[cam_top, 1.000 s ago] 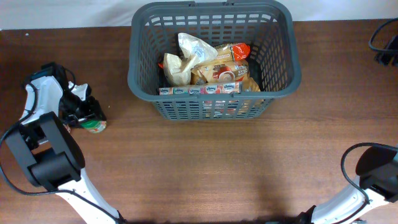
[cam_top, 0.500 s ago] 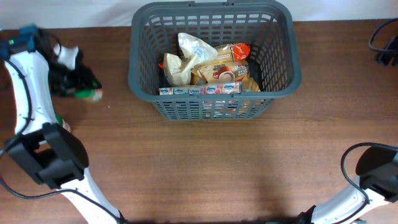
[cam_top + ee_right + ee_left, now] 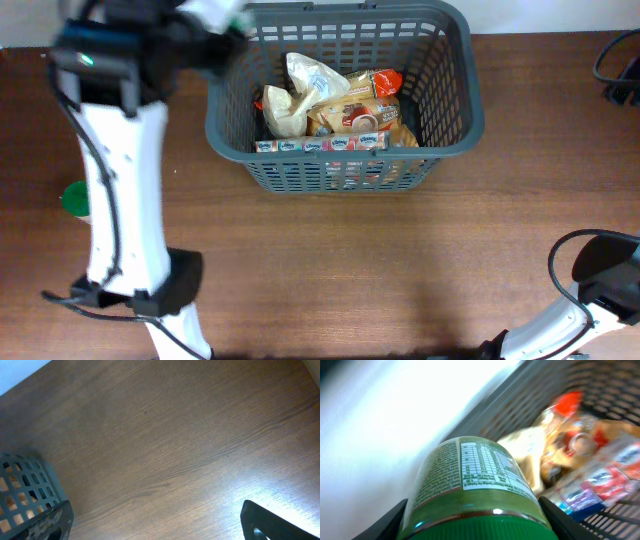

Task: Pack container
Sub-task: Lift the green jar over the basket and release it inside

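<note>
The large dark grey plastic lattice basket [image 3: 476, 95] stands at the far middle of the brown wooden worktop [image 3: 350, 260], with packets of groceries [image 3: 335, 105] inside it; the left pincer [image 3: 475, 527], high by the basket's far left corner, is clamped on a green-lidded jar with a green label [image 3: 470, 472]; the right pincer [image 3: 155, 532] hovers over bare worktop well to the basket's right, fingers apart, holding nothing; a round green thing [image 3: 72, 198] lies well left of the basket.

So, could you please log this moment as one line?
phase: transport | left gripper: shut on green-lidded jar, over basket far-left corner | right arm: far-right table edge, holding nothing
</note>
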Motion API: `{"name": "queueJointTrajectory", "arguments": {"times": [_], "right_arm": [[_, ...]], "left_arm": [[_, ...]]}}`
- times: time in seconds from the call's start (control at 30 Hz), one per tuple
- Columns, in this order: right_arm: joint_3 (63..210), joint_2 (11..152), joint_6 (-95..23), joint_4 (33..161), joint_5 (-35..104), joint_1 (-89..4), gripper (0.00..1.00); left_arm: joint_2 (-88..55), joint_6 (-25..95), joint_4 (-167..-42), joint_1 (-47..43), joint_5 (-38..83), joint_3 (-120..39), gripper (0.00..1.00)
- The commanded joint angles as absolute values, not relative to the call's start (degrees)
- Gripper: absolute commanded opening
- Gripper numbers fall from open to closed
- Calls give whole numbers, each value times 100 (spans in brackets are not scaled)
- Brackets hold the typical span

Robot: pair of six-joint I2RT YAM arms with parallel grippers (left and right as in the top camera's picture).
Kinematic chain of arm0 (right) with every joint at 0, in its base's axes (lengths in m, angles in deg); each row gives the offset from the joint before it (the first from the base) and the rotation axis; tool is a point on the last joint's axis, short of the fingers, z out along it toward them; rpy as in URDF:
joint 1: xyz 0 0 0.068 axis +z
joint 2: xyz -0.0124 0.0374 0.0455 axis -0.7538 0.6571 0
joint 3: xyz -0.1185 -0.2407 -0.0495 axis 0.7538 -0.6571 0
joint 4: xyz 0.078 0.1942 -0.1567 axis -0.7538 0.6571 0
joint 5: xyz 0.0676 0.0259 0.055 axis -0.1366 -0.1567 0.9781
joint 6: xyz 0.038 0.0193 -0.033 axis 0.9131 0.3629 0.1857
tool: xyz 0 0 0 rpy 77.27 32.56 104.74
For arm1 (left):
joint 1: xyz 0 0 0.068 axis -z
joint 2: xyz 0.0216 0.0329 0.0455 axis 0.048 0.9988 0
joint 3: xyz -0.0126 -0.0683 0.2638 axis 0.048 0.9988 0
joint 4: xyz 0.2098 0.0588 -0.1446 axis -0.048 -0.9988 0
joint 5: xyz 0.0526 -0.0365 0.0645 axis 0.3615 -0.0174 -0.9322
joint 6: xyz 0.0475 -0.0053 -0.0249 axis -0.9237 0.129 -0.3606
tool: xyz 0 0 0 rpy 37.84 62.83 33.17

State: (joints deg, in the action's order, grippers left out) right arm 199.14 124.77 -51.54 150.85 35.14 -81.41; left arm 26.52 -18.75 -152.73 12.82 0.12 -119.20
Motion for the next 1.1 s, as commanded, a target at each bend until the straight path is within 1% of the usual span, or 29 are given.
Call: {"name": "queueJointTrajectory", "arguments": {"times": [0.0, 0.13, 0.27, 0.37, 0.53, 0.57, 0.63, 0.7, 0.73, 0.83, 0.87, 1.07], "right_arm": [[19887, 12467, -5145, 15076, 3505, -8161, 99], [19887, 12467, -5145, 15079, 3505, -8161, 99], [19887, 12467, -5145, 15076, 3505, -8161, 99], [19887, 12467, -5145, 15079, 3505, -8161, 99], [19887, 12467, -5145, 15079, 3505, -8161, 99], [19887, 12467, -5145, 15079, 3505, -8161, 99], [19887, 12467, -5145, 15079, 3505, -8161, 99], [19887, 12467, -5145, 15079, 3505, -8161, 99], [19887, 12467, -5145, 15079, 3505, -8161, 99], [19887, 12467, -5145, 15079, 3505, -8161, 99], [19887, 12467, -5145, 15076, 3505, -8161, 99], [19887, 12467, -5145, 15079, 3505, -8161, 99]], "left_arm": [[2722, -3110, -15098, 2034, -532, -11866, 2], [3089, -3431, -14738, 2694, -499, -11551, 2], [3664, -3908, -14572, 3118, -93, -11227, 2], [4269, -3958, -14629, 3409, 78, -11099, 2], [4715, -3960, -14738, 3737, 76, -11099, 3], [4737, -3960, -14740, 3787, 76, -11092, 7], [4746, -3960, -14738, 3857, 71, -11079, 19], [4724, -3954, -14736, 3894, 45, -11094, 25], [4695, -3895, -14742, 3911, -44, -11123, 31], [4586, -3298, -14749, 3909, -377, -11289, 55], [4529, -3051, -14753, 3887, -458, -11367, 100], [3976, -2035, -15011, 3551, -466, -11809, 99]]}}
